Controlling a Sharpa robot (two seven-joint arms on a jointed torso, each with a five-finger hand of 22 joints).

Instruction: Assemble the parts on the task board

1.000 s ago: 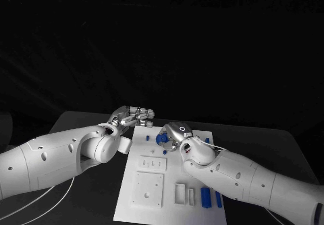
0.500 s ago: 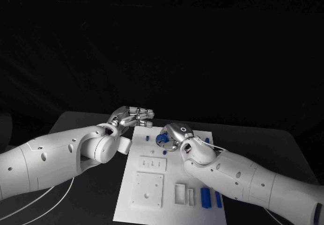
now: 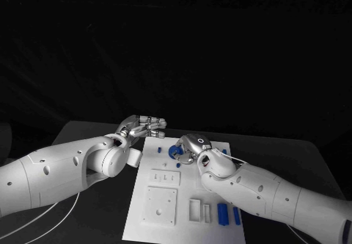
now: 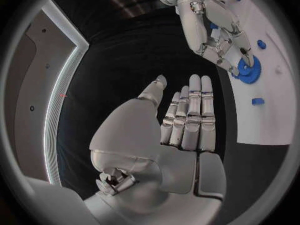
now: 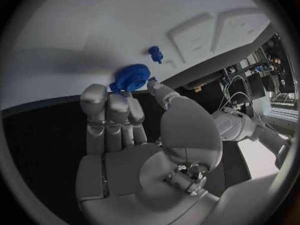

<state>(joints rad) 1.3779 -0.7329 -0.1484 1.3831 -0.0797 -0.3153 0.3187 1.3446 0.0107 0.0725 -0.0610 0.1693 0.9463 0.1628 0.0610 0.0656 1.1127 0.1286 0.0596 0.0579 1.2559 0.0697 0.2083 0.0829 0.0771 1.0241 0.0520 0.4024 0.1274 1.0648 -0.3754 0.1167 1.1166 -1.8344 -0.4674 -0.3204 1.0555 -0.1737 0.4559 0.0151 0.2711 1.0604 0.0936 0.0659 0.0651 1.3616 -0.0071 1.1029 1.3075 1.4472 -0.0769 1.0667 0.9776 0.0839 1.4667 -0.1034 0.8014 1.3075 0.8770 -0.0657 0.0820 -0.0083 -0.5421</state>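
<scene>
- Head view: white task board lies in the middle of the black table, long side running away from the robot.
- Head view: right hand sits at the far part of the board, fingertips on a blue gear that rests on the board there.
- Head view: a small blue peg stands on the board just nearer than the gear; two blue bars lie at the board's near right corner, beside white raised blocks.
- Head view: left hand is off the board's far left corner, fingers together, nothing in it.
- Left wrist view: left hand flat, fingers straight and side by side, empty, over the dark table beside the board.
- Left wrist view: right hand touching the gear from above; two small blue pegs nearby on the board.
- Right wrist view: right hand with fingertips at the gear; whether it pinches the gear I cannot tell. Peg just beyond.
</scene>
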